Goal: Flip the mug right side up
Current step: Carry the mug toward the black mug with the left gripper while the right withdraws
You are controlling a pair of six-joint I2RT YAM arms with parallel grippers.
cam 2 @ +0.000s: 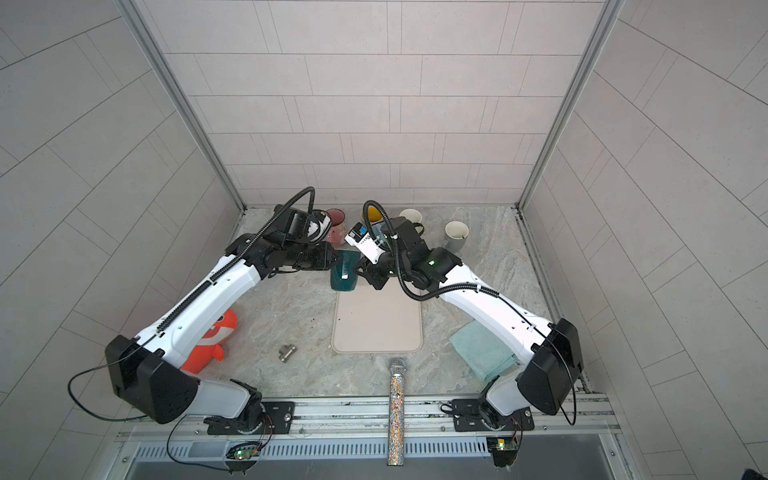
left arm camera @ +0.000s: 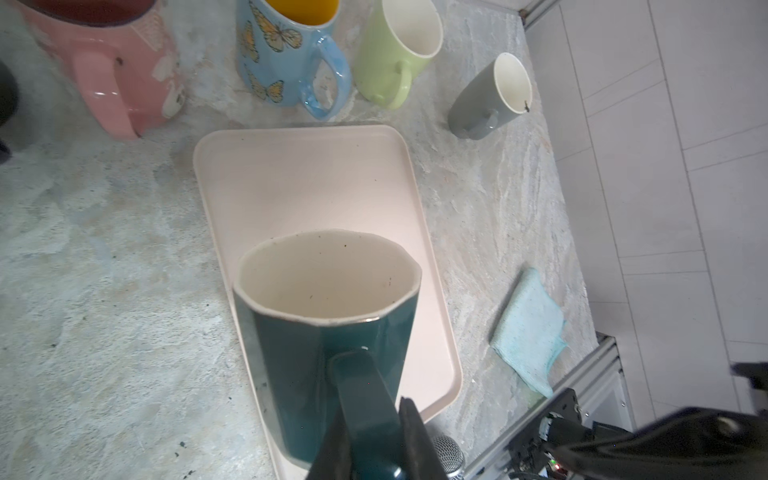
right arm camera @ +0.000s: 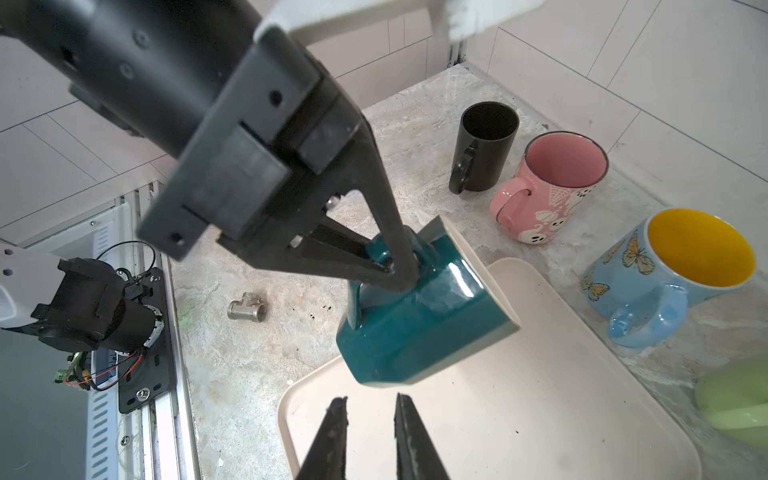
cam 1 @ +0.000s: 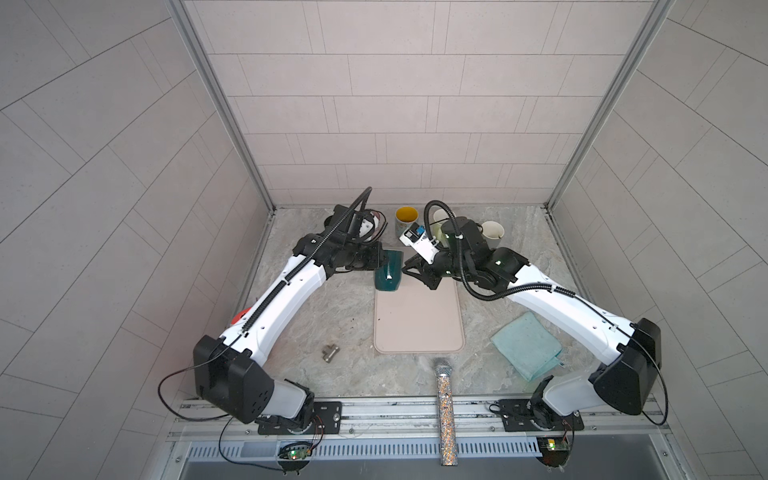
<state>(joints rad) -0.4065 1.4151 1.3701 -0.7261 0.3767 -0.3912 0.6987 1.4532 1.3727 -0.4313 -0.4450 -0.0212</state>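
One teal mug (right arm camera: 415,332), five other mugs (right arm camera: 552,187)

Bright, even, diffuse light with soft shadows. Glare streaks the mug (right arm camera: 455,286). Wide-angle bending shows at all edges; the arm parts look blurred close up.

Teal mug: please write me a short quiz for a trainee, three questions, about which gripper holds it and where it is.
1. True or false: the right gripper holds the teal mug.
2. Which part of the mug does the left gripper clamp? A. rim B. handle C. base
3. Name the flat thing that lies partly beneath the mug.
Key: 1 false, its jaws stand open and empty; 2 B; 3 the beige tray.
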